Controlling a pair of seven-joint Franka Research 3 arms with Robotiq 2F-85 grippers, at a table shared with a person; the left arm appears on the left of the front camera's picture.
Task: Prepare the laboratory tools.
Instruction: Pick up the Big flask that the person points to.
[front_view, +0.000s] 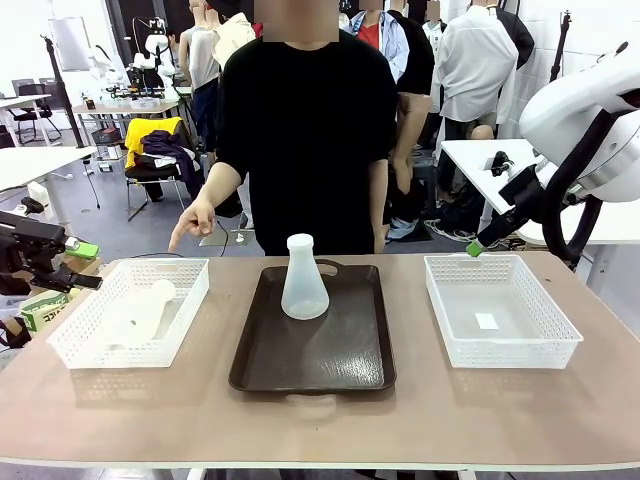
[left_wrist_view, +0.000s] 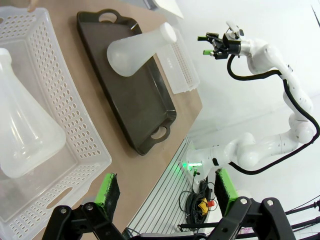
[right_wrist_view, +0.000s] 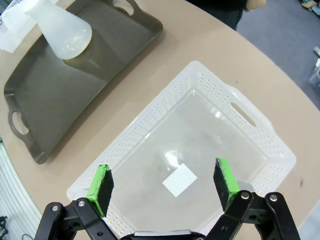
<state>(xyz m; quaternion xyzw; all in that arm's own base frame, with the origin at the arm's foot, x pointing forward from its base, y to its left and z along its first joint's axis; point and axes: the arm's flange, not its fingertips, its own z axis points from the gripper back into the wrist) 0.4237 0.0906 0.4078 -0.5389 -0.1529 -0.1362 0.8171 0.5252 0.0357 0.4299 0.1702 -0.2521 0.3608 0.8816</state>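
Front view: on the tan desk, one translucent frosted conical flask stands upright on the dark brown handled tray. A second frosted flask lies in the left white mesh basket.

Left wrist view: the left pincer is spread wide near that basket.

Right wrist view: the right pincer is spread over the right white mesh basket, which has a plain white sticker inside.

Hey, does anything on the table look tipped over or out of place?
The flask in the left basket lies on its side, while the other flask stands upright on the brown tray. Nothing looks spilled or damaged.
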